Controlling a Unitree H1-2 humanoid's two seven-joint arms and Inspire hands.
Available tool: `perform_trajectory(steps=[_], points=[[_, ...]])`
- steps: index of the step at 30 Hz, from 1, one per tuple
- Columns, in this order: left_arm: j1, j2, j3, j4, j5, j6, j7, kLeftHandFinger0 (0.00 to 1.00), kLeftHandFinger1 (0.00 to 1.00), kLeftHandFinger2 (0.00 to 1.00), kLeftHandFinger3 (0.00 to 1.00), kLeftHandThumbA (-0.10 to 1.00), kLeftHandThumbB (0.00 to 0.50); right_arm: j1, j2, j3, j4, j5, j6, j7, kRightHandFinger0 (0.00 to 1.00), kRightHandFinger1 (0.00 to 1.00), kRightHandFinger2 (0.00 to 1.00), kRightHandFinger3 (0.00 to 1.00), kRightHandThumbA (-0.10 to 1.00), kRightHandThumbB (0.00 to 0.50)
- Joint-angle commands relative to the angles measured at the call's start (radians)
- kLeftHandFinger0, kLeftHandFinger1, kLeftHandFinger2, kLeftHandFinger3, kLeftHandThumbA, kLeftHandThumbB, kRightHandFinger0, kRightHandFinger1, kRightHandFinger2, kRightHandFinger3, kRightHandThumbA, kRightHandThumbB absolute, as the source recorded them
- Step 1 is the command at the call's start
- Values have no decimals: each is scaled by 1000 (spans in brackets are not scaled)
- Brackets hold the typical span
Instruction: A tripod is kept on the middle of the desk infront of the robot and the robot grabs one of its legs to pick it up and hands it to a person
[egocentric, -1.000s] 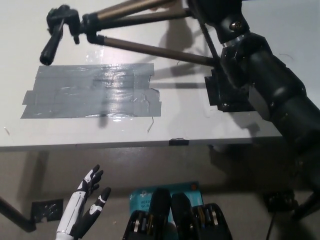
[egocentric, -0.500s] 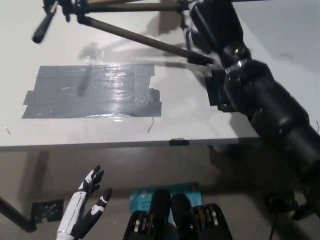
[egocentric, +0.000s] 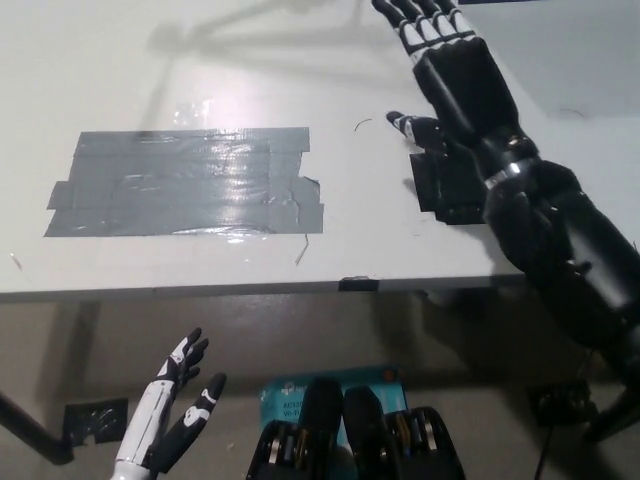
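As it fills the upper half, desk (egocentric: 150, 270): white top, front edge running from nine to three o'clock.
Right arm (egocentric: 560, 240): black, entering from four o'clock and reaching over the desk toward one o'clock.
Tape patch (egocentric: 180, 180): grey strips stuck flat on the desk at ten o'clock.
Right hand (egocentric: 455, 70): at one o'clock above the desk, fingers spread wide, holding nothing.
Black pad (egocentric: 430, 190): on the desk at two o'clock, partly hidden under the wrist.
Left hand (egocentric: 175, 400): white, resting at seven o'clock below the desk edge, fingers apart and empty.
Tripod: outside the picture; cannot tell where.
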Motion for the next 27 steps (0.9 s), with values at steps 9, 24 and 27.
perform_trajectory(steps=[9, 24, 27], points=[[-61, 20, 2, -4, 21, -41, 7, 1000, 1000, 1000, 1000, 800, 1, 369, -291, -243, -1107, 689, 179, 252, 1000, 1000, 1000, 1000, 1000, 406], [-29, 18, 7, -2, 13, -34, 8, 1000, 1000, 1000, 1000, 839, 31, 771, 117, -249, -704, 792, -21, 92, 1000, 1000, 1000, 1000, 1000, 169], [-32, 13, 6, 3, 19, -41, 15, 1000, 1000, 1000, 1000, 837, 32, 782, 186, -265, -584, 802, -41, 105, 1000, 1000, 1000, 1000, 970, 105]])
